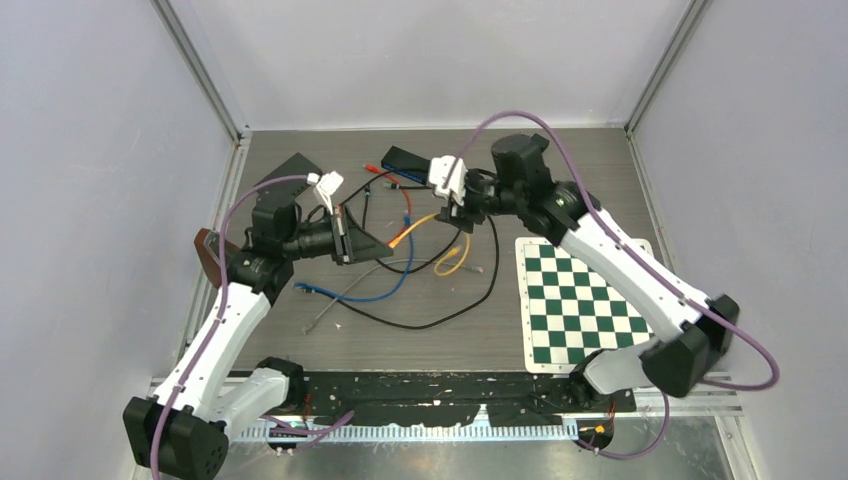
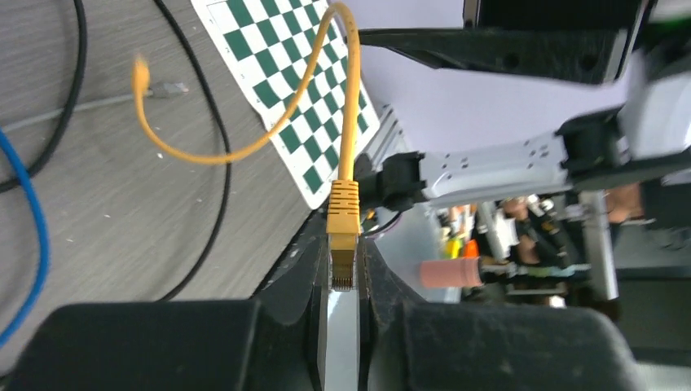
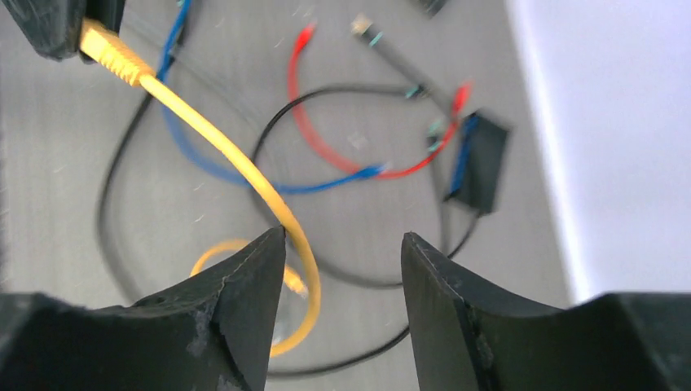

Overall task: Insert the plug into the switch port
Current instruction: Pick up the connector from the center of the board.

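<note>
Status: left gripper [image 2: 343,281] pinches the yellow ribbed network-cable plug [image 2: 343,213] mid-air over table centre. The right gripper [image 3: 342,269] has its fingers spread and empty, yellow cable [image 3: 244,171] just beside. The small dark box switch [image 1: 405,158] sits at 12 o'clock, beside the right gripper in the top view. Grasp looks done; carry, alignment and insertion remain.

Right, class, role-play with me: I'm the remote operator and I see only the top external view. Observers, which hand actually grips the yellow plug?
Observer: The left hand. Its wrist view shows the yellow plug clamped in it, with the boot sticking out.
Operator: And the other arm, is it gripping anything?
Observer: No. Its wrist view shows the right hand open, with the yellow cable running past one side, not pinched.
</note>
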Motion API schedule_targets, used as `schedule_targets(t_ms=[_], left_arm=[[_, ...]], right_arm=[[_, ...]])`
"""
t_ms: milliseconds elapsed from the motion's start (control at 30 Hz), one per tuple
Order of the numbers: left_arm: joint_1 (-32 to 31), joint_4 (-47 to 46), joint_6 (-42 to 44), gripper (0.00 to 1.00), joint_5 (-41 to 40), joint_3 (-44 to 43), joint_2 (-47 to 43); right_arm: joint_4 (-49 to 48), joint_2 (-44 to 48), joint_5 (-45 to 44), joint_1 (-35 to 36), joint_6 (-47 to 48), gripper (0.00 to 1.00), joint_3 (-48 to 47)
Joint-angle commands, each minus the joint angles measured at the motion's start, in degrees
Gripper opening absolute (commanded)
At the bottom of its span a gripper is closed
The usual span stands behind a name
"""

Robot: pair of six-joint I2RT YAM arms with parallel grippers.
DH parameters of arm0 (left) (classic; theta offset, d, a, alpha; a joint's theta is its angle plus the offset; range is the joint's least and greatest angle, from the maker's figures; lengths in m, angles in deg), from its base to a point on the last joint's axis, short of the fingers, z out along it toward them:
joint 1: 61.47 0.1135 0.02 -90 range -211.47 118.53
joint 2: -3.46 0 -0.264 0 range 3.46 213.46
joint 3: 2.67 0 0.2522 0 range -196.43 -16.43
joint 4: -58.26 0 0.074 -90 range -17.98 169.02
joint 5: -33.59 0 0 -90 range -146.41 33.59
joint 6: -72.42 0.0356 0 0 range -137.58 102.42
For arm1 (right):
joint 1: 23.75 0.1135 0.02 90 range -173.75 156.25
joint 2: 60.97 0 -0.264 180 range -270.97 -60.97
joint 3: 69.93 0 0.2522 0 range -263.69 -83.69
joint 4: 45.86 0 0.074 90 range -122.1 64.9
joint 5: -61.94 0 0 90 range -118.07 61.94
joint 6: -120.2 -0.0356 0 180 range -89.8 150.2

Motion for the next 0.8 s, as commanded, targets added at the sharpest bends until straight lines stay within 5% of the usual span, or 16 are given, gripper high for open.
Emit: schedule_targets(t_ms=[0, 100, 233, 767], left_arm=[[0.50, -14.37, -20.59, 0.00, -1.11, 1.68, -0.63], [0.59, -17.55, -27.68, 0.00, -3.08, 3.28, -1.50], [1.26, -20.79, -36.14, 0.00, -5.78, 5.05, -2.96], [1.67, -25.16, -54.75, 0.00, -7.51, 10.05, -7.21]], right_arm=[[-29.92, 12.82, 2.75, 0.06, 10.66, 0.61, 13.94], [-51.94, 16.28, 8.70, 0.04, 14.26, 0.61, 28.79], [-65.46, 16.84, 15.47, 0.35, 12.84, 0.59, 35.48], [-88.67, 4.55, 15.16, 8.54, 18.60, 0.55, 38.48]])
